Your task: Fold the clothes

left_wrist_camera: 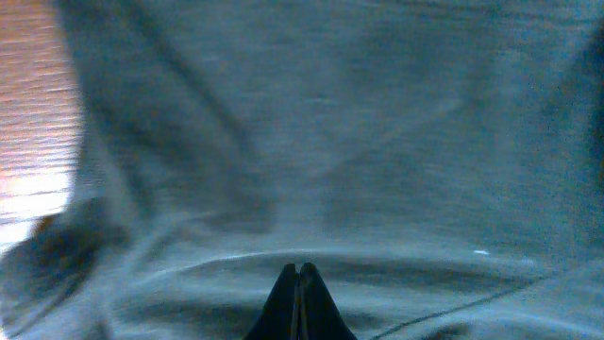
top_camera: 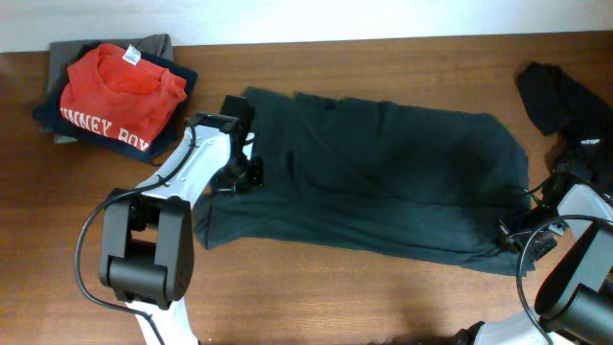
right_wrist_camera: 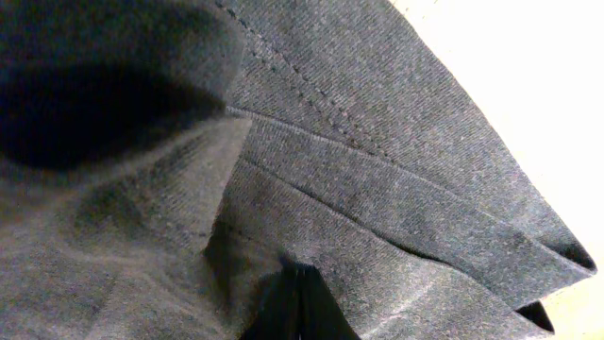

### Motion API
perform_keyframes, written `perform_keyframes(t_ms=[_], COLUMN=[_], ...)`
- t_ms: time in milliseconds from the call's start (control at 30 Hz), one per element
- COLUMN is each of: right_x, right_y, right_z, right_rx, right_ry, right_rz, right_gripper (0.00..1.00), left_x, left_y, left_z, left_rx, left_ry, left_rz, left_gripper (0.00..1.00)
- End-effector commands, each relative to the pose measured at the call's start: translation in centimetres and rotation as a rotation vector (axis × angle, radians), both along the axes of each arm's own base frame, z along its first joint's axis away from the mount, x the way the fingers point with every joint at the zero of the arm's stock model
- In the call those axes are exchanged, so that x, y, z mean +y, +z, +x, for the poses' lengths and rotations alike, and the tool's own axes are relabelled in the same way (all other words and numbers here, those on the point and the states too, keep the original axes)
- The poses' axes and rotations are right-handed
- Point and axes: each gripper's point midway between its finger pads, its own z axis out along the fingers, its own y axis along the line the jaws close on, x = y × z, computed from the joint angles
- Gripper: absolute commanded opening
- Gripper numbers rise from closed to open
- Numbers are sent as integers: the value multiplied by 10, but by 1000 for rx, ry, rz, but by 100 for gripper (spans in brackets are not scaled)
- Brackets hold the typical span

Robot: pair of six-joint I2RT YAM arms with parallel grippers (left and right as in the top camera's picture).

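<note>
A dark T-shirt (top_camera: 383, 182) lies spread across the middle of the wooden surface (top_camera: 316, 297), wrinkled, its long side running left to right. The overhead camera alone takes in the whole scene. The left arm (top_camera: 182, 172) reaches to the shirt's left edge and the right arm (top_camera: 575, 259) to its lower right corner. A folded stack topped by a red shirt (top_camera: 120, 91) sits at the far left corner, and a crumpled black garment (top_camera: 556, 96) lies at the far right, apart from the shirt.

That high view leaves both grips unclear. The wrist cameras settle more. On the left, the left fingers (left_wrist_camera: 288, 304) are pressed tightly together, tips low over grey cloth (left_wrist_camera: 359, 142) that fills nearly the whole picture, with a strip of bare wood (left_wrist_camera: 33, 113) at its left edge. Whether any cloth is pinched between them cannot be told. On the right, the right fingers (right_wrist_camera: 288, 307) are likewise closed, and folds of the stitched hem (right_wrist_camera: 377, 179) gather toward the tips, so they appear to pinch the shirt there. A pale area shows beyond the cloth, too washed out to identify.
</note>
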Motion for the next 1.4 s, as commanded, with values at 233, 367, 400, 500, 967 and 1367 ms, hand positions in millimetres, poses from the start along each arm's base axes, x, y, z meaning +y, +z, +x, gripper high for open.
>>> perform_keyframes(t_ms=[233, 367, 400, 500, 967, 1367], right_x=[2, 2, 2, 3, 6, 7], right_y=[-11, -11, -11, -11, -10, -10], right_z=[-20, -20, -20, -21, -25, -25], right_rx=[70, 70, 71, 76, 88, 92], right_ry=[21, 22, 23, 24, 24, 23], right_rz=[5, 6, 7, 11, 26, 30], right_gripper=[4, 4, 4, 4, 4, 4], left_x=[-12, -11, -11, -6, 73, 98], left_y=[-9, -21, -23, -35, -85, -91], left_z=[3, 1, 2, 2, -24, -93], left_rx=[15, 40, 39, 66, 247, 471], left_ry=[-29, -27, -27, -8, 229, 402], left_rz=[-57, -50, -50, -45, -25, 56], left_gripper=[1, 1, 1, 1, 1, 1])
